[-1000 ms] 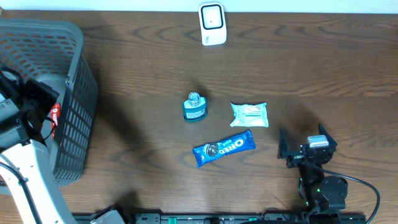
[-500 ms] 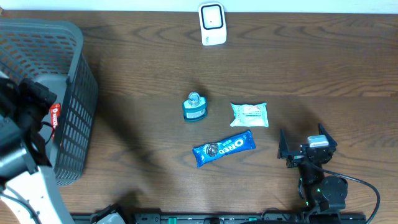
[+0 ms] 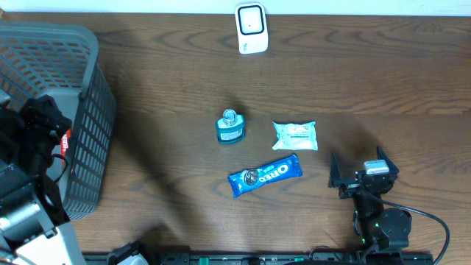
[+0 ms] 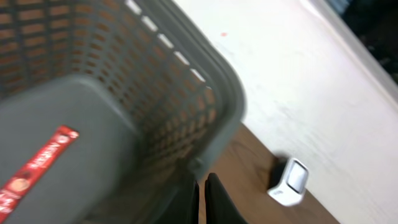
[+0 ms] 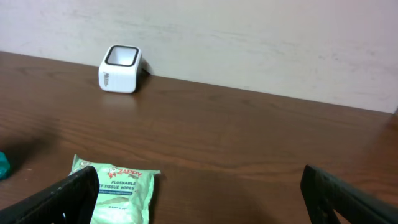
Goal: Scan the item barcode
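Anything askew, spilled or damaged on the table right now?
Nothing stands out. The Oreo pack, wipes pack and blue bottle sit apart, looking intact, the scanner stands at the far edge, and a red packet lies in the basket.

Fig. 1. My left pincer [image 4: 203,190]: jaws pressed together, nothing between them; its arm [image 3: 26,217] trails behind it. My right pincer [image 3: 358,165]: jaws spread wide, one of the fingers [image 5: 68,196] at each side, gap empty.

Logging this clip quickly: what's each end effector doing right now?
Left end effector: closed, nothing between its fingers.
Right end effector: open, holding nothing.
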Tool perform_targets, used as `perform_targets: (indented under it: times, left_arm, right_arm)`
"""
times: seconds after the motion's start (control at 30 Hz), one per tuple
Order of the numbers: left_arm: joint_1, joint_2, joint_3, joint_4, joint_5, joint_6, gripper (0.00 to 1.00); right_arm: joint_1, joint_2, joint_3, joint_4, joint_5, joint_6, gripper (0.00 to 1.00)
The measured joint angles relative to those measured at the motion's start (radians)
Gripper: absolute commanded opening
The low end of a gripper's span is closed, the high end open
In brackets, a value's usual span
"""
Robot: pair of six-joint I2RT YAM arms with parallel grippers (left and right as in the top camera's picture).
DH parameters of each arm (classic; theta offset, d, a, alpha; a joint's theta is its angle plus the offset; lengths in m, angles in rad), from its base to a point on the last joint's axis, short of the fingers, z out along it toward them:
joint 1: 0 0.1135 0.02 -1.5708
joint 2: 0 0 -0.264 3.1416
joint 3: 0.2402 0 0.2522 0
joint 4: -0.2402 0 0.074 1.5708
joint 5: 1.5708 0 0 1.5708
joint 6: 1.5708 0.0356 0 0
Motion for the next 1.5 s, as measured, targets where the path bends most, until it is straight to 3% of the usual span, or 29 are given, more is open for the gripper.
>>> perform_targets:
  times: [0.6,0.93,0.97,1.0,1.13,1.2,1.5]
  left_arm:
    - [-0.009,-0.015,0.0,0.046,0.328,-0.003,0.07]
    - [-0.157,-0.015,0.0,0.132,0.369,-0.002,0.07]
    - [-0.164,-0.016,0.0,0.136,0.361,-0.002,0.17]
    - [-0.166,-0.016,0.0,0.136,0.347,-0.002,0.43]
    - [-0.153,-0.017,0.0,0.137,0.218,0.001,0.86]
    - [-0.138,-0.019,0.0,0.135,0.127,0.002,0.98]
    - [-0.113,0.026,0.0,0.064,-0.414,0.088,0.98]
  right_arm:
    - [0.0,0.0,0.0,0.0,0.0,0.0,0.99]
    - [0.0,0.0,0.0,0.0,0.0,0.0,0.99]
    - [0.0,0.0,0.0,0.0,0.0,0.0,0.99]
    - [0.0,0.0,0.0,0.0,0.0,0.0,0.99]
    - [0.0,0.0,0.0,0.0,0.0,0.0,0.99]
    - [0.0,0.0,0.0,0.0,0.0,0.0,0.99]
    - [0.0,0.0,0.0,0.0,0.0,0.0,0.99]
